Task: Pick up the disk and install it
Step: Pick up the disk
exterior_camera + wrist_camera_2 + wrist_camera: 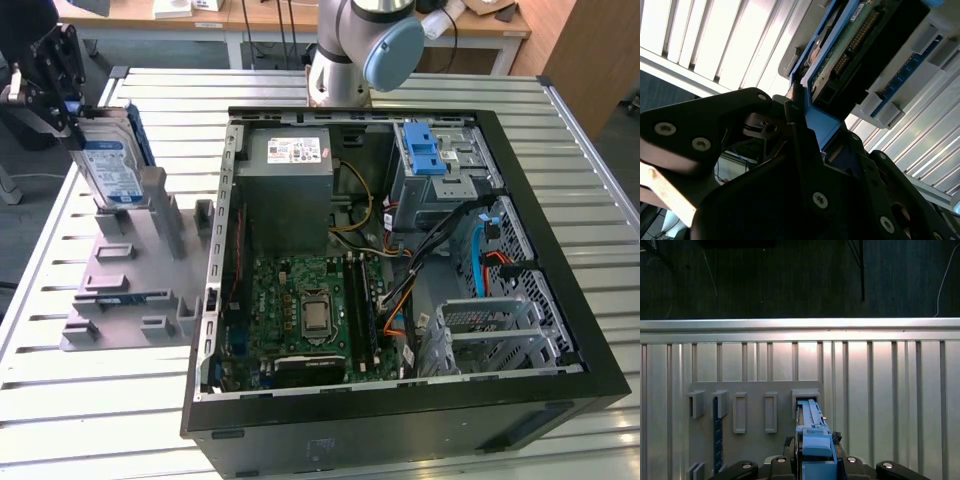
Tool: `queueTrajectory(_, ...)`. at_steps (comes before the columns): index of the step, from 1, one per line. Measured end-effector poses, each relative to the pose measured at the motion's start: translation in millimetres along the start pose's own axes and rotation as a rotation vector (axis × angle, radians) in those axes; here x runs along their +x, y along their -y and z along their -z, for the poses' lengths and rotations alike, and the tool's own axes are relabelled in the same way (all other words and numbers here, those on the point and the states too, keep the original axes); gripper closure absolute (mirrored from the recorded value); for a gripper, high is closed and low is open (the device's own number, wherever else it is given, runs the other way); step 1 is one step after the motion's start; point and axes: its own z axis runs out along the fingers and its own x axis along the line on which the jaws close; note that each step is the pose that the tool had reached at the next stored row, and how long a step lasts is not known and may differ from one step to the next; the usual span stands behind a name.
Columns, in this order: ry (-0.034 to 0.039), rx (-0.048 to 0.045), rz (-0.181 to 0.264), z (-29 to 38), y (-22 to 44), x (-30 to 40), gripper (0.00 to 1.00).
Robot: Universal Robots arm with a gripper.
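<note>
One disk point(110, 172), silver, with white-and-blue label and blue rails: stands on edge in a slot of the grey fixture point(130, 290) on the slatted metal table point(60, 400), to the exterior view's left of the open computer case point(400, 432). Gripper point(72, 130): jaws clamped on the disk's upper blue end.
</note>
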Motion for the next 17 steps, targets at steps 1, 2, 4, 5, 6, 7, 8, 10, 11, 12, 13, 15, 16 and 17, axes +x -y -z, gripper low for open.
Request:
queueTrajectory(1,0.0,0.0,0.0,1.2,0.0,0.0,0.64)
queueTrajectory(2,0.0,-0.0001,0.0,2.4,0.0,-0.1,0.64)
queueTrajectory(4,0.0,-0.0001,0.0,4.6,0.0,-0.1,0.64)
queueTrajectory(5,-0.0001,-0.0001,0.0,5.8,0.0,-0.1,0.64)
queueTrajectory(6,0.0,-0.0001,0.0,6.9,0.0,-0.2,0.64)
queueTrajectory(7,0.0,0.0,0.0,8.0,0.0,-0.2,0.64)
queueTrajectory(8,0.0,0.0,0.0,9.2,0.0,-0.2,0.64)
queueTrajectory(10,0.0,0.0,0.0,11.6,0.0,-0.3,0.64)
queueTrajectory(11,0.0,0.0,0.0,12.7,0.0,-0.3,0.64)
queueTrajectory(12,0.0,-0.0001,0.0,13.9,0.0,-0.3,0.64)
queueTrajectory(13,0.0,0.0001,0.0,14.9,0.0,-0.3,0.64)
queueTrajectory(15,0.0,-0.0001,0.0,17.1,-0.1,-0.4,0.64)
queueTrajectory(16,0.0,0.0,0.0,18.1,-0.1,-0.4,0.64)
queueTrajectory(17,-0.0001,-0.0001,0.0,19.2,-0.1,-0.4,0.64)
